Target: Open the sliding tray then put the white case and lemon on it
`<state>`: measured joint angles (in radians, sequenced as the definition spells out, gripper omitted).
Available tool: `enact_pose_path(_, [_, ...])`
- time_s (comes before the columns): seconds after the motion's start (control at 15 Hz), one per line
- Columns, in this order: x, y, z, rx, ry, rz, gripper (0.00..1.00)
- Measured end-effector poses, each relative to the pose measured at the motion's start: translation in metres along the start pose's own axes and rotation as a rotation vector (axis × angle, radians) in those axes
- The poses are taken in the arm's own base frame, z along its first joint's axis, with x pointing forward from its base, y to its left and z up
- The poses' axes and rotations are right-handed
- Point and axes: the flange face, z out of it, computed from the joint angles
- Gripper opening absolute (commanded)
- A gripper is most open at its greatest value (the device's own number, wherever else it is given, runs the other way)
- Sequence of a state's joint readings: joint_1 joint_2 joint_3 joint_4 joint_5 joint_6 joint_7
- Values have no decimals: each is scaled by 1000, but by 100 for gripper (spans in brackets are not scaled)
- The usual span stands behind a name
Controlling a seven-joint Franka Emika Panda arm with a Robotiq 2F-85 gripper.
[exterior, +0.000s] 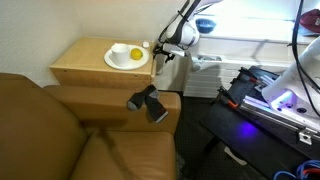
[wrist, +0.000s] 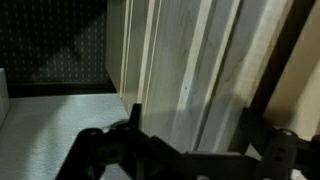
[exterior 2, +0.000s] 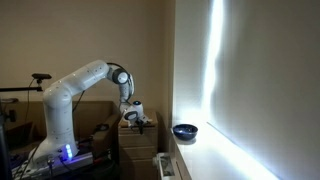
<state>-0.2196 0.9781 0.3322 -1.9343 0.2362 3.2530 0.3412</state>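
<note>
The lemon [exterior: 135,53] lies on a round white plate [exterior: 117,62] on top of the light wooden side table [exterior: 82,62]. A tiny white case [exterior: 145,44] sits just behind the plate near the table's right edge. My gripper [exterior: 165,52] hangs at the table's right side, just below its top, and also shows in an exterior view [exterior 2: 137,120]. In the wrist view its fingers [wrist: 197,125] are spread apart and empty, with the table's pale wooden side edges [wrist: 180,60] close in front. I cannot single out the sliding tray; no board stands pulled out.
A brown sofa [exterior: 60,130] adjoins the table, with a black object [exterior: 148,102] on its armrest. White furniture [exterior: 205,65] stands right of the gripper. A blue bowl [exterior 2: 185,131] rests on the window ledge. The robot's base [exterior 2: 60,150] glows purple.
</note>
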Motion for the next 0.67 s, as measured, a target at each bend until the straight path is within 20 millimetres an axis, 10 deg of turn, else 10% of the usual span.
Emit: enact_pose_path(0.67, [4,3,1,-19,-54,74,100])
